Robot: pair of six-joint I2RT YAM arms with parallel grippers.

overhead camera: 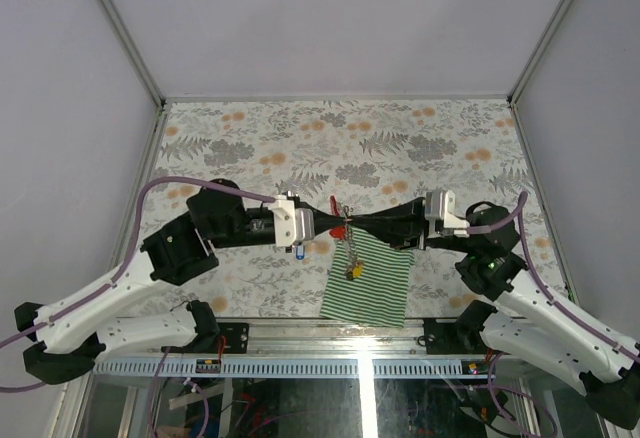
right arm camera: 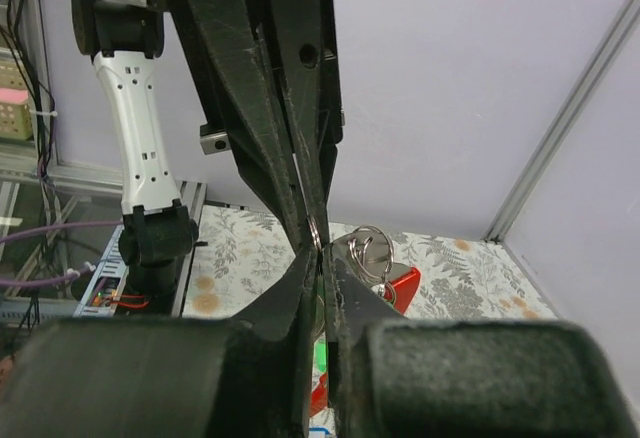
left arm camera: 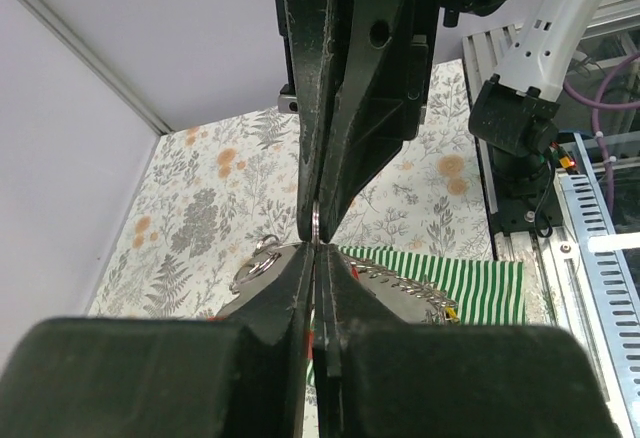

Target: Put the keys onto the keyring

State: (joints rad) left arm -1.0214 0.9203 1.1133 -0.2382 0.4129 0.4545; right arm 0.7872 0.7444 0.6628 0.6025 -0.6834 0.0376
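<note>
Left claw [left arm camera: 314,250], right claw [right arm camera: 320,255] both clamped tip-to-tip on keyring [left arm camera: 316,226]; keys [overhead camera: 354,270] half hidden.

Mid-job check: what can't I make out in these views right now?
- Top view: the ring pinched between left gripper and right gripper is too small to tell what is threaded on it.
- Left wrist view: its own fingers hide part of the chain.
- Right wrist view: its fingers cover the red tag's lower part.
</note>
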